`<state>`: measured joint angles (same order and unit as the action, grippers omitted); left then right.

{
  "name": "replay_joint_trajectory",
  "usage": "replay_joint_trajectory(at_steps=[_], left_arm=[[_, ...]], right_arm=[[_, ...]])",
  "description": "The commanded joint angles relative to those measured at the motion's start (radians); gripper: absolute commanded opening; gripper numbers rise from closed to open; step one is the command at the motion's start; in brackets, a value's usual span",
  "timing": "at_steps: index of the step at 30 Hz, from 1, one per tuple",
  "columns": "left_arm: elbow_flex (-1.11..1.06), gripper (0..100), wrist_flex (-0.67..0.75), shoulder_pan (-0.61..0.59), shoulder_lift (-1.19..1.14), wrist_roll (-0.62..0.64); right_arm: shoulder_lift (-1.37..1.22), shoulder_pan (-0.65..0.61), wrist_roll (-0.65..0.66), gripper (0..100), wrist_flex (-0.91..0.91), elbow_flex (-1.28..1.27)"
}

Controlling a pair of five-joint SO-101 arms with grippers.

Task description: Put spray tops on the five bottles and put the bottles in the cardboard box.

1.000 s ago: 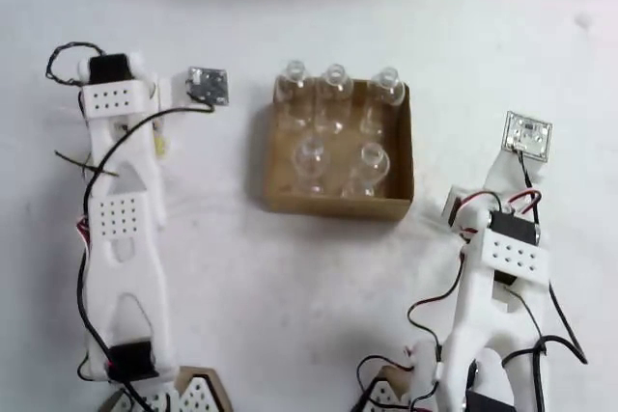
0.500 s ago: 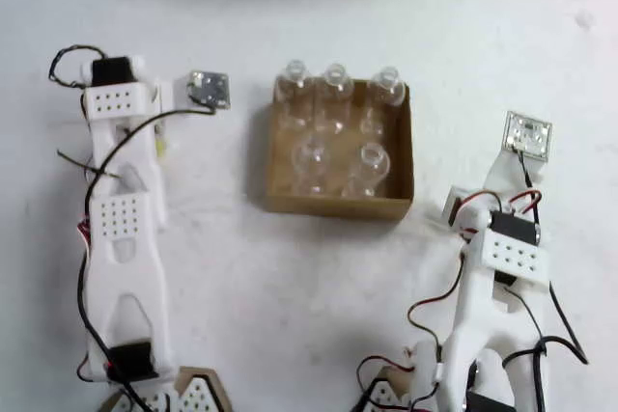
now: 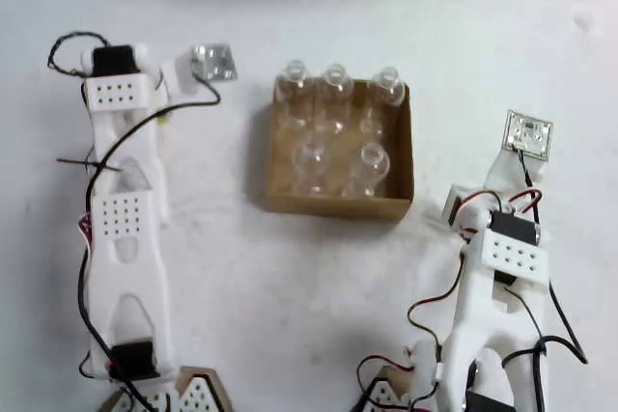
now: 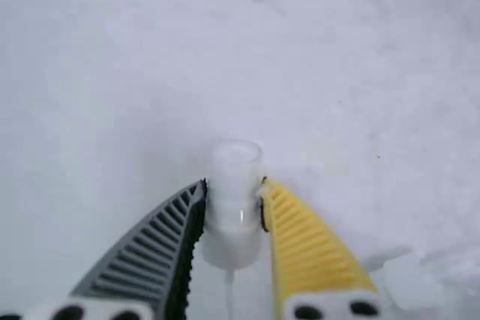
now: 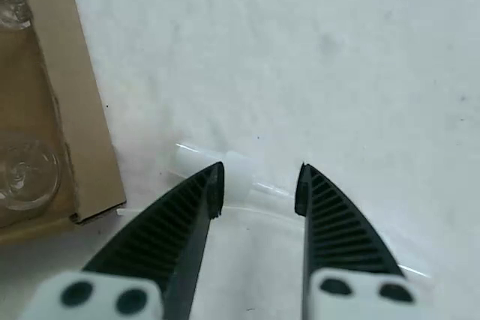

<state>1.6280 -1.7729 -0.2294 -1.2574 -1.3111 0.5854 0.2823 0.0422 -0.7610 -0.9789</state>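
Note:
The cardboard box (image 3: pixel 336 204) sits mid-table with several clear bottles (image 3: pixel 335 94) standing in it, their necks bare. In the left wrist view my left gripper (image 4: pixel 232 189), one finger grey and one yellow, is shut on a small white spray top (image 4: pixel 235 164) held upright just above the white table. The left arm (image 3: pixel 116 94) stretches toward the far left of the table. My right gripper (image 5: pixel 259 177) is open and low over a second spray top (image 5: pixel 191 161), which lies on its side next to the box's near right corner (image 5: pixel 94 185).
The white tabletop (image 3: pixel 290 306) lies bare in front of the box. Black and red cables trail along both arms. The right arm (image 3: pixel 507 258) stands at the near right, close to the box's corner. A dark strip runs past the table's far edge.
The left arm has stretched farther toward the table's far side, and its wrist has turned. The right arm, the box and the bottles have stayed put.

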Motion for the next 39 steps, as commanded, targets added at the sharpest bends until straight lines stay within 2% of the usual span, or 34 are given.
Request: replay_joint_trajectory(at_steps=[1, 5, 8, 13, 22, 33, 39], left_arm=[[0.038, 3, -0.014, 0.071, 0.216, 0.282], [0.038, 3, -0.014, 0.136, 0.369, 0.598], [0.038, 3, -0.014, 0.177, 0.507, 0.729], [0.038, 3, -0.014, 0.217, 0.68, 0.833], [0.038, 2, -0.015, 0.216, 0.863, 1.005], [0.037, 2, -0.018, 0.245, 1.098, 1.425], [0.037, 2, -0.018, 0.251, 1.178, 1.576]], right_arm=[[-0.001, -0.01, 0.009, 14.1, 0.018, 0.003], [-0.001, -0.01, 0.011, 14.1, 0.018, 0.003], [-0.001, -0.01, 0.012, 14.1, 0.016, 0.003], [-0.001, -0.01, 0.012, 14.1, 0.013, 0.003], [-0.001, -0.01, 0.014, 14.1, 0.012, 0.003], [-0.001, -0.01, 0.014, 14.1, 0.018, -0.009], [-0.001, -0.01, 0.014, 14.1, 0.018, -0.009]])
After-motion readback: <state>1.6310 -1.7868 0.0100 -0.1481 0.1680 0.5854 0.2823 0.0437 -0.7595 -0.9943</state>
